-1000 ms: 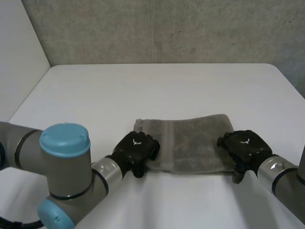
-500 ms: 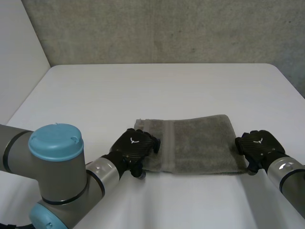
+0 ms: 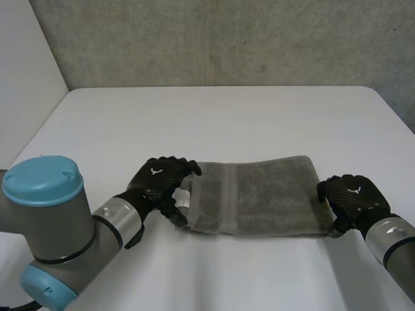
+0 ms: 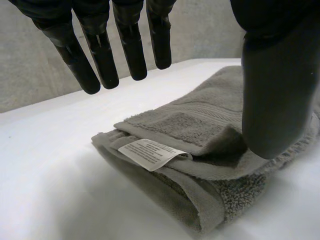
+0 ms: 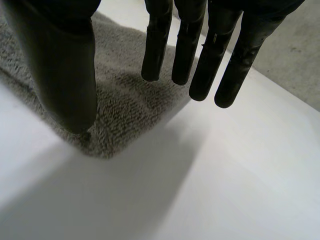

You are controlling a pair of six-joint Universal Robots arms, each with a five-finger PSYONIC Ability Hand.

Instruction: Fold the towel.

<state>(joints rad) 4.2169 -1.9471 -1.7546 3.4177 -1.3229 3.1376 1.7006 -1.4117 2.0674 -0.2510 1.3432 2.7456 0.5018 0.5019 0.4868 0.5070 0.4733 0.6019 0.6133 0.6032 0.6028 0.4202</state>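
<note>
Folded grey towel point(image 3: 266, 194) lying flat on the white table point(image 3: 214, 116), toward its near edge, with a grey wall point(image 3: 227, 39) behind. I see the left hand point(image 3: 157, 183) at the towel's left end, beside the white label point(image 4: 149, 154). Its fingers point(image 4: 100, 55) are straight and spread, thumb well apart — nothing gripped. The right hand point(image 3: 353, 196) is at the towel's right end, fingers point(image 5: 200, 55) straight over the towel's corner and the bare table, thumb apart, holding nothing. The left arm point(image 3: 45, 214) covers the table's near left part. In the head view I cannot tell whether either hand touches the cloth — each hides the towel edge beneath it.
</note>
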